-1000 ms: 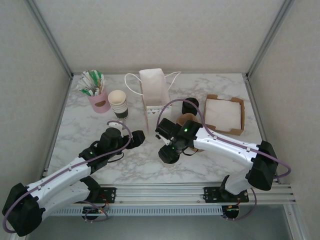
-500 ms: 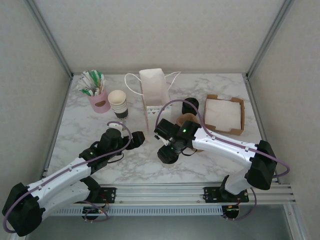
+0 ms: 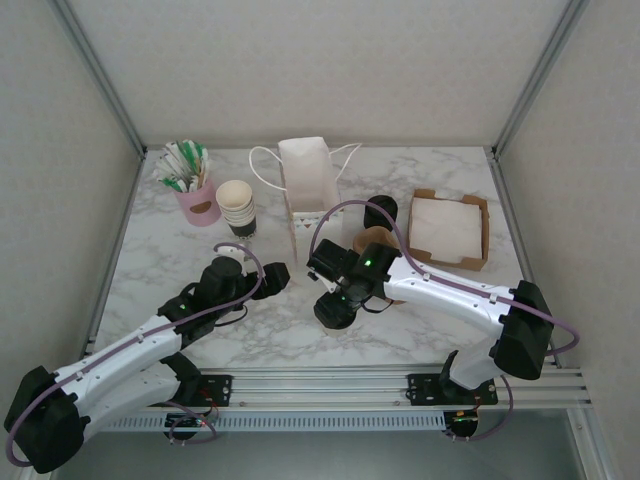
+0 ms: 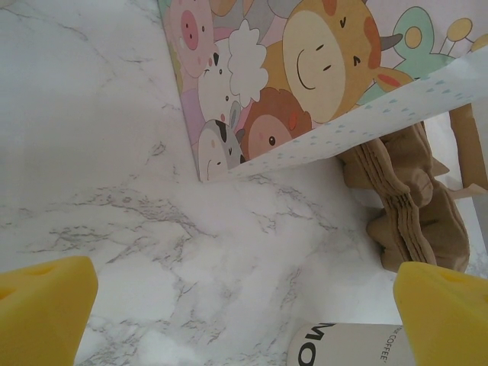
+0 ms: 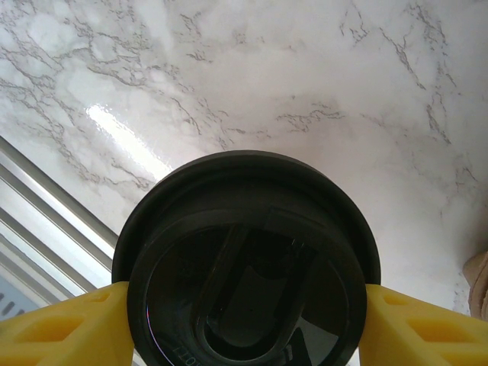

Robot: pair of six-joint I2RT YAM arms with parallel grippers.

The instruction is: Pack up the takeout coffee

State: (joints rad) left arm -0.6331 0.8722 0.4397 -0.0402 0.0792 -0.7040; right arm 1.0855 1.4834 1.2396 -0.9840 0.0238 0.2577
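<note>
On a white marble table (image 3: pixel 290 338), 2 robot arms reach in from the near edge. The right gripper (image 5: pixel 244 296) is clamped on the coffee (image 3: pixel 333 310), a round white cup with a black lid. Its 2 yellow fingers (image 5: pixel 65 328) press against opposite sides of the cup just under the lid rim. From above, the coffee is near the middle of the table, on the near side of the bag (image 3: pixel 308 185) and outside it. I cannot tell whether the cup rests on the marble or is raised off it.

The left gripper (image 3: pixel 273 274) is just left of the coffee, pointing toward the bag. In its wrist view the 2 yellow fingers stand wide apart at the frame's edges, with marble and part of the coffee between them. Ahead of it is the bag's side, printed with cartoon animals, and beside the bag is a stack of brown pulp cup carriers. A white label (image 4: pixel 343 347) reading COFFEE shows at the bottom of that view.

The bag stands upright at the back centre, white with loop handles. Left of it are paper cups (image 3: pixel 237 207) and a pink holder (image 3: pixel 197 203) full of sticks. Right of it are a black cylinder (image 3: pixel 380 211) and a cardboard box (image 3: pixel 483 232) of white napkins (image 3: pixel 445 225).
</note>
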